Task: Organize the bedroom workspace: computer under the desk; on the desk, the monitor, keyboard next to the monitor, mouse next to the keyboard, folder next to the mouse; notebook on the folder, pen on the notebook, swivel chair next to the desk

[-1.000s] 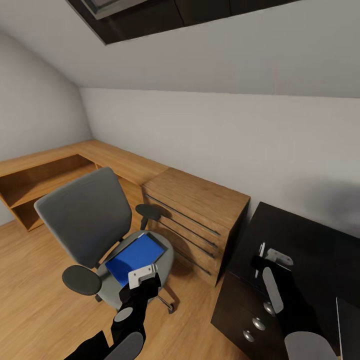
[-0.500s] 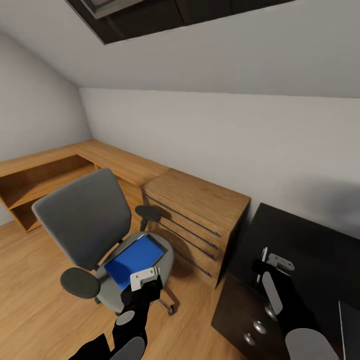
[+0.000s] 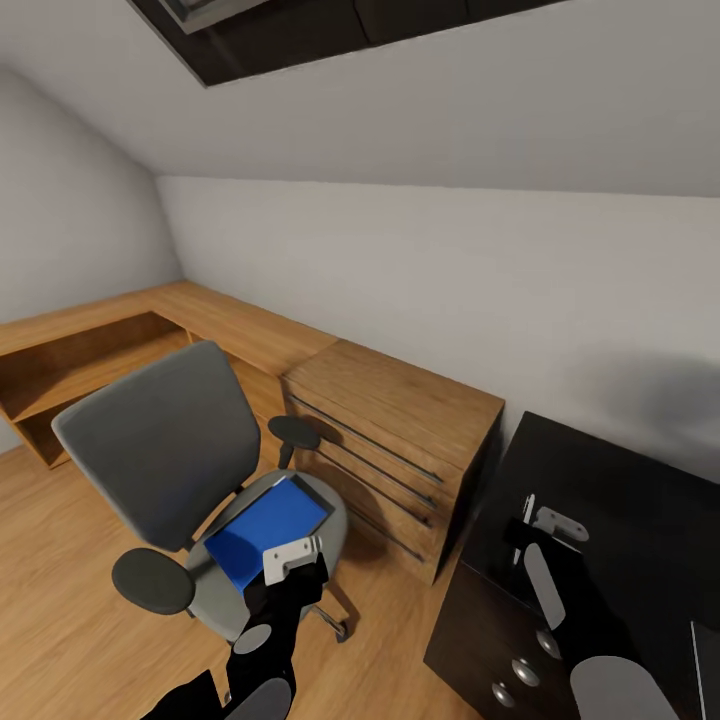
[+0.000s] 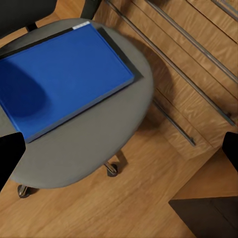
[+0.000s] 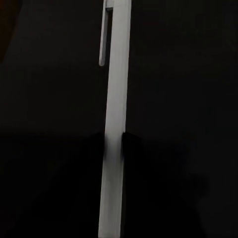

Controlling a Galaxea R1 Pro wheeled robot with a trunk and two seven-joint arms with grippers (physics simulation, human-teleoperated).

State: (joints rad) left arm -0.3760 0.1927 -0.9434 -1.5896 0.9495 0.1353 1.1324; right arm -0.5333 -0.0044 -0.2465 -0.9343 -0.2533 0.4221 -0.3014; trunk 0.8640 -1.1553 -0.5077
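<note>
Between the fingertips of the right pincer (image 5: 113, 145) a thin white pen (image 5: 114, 119) is pinched, held above the black bench (image 3: 640, 500). Below and just ahead of the left pincer (image 3: 292, 556), whose fingers stand spread wide, lies the blue folder (image 4: 59, 79) on the grey seat of the swivel chair (image 3: 160, 440), with a thin dark notebook (image 4: 121, 52) under it, peeking out at its far edge. Beyond the chair stands a low oak drawer unit (image 3: 400, 440), a narrow gap away from the black bench at its side.
</note>
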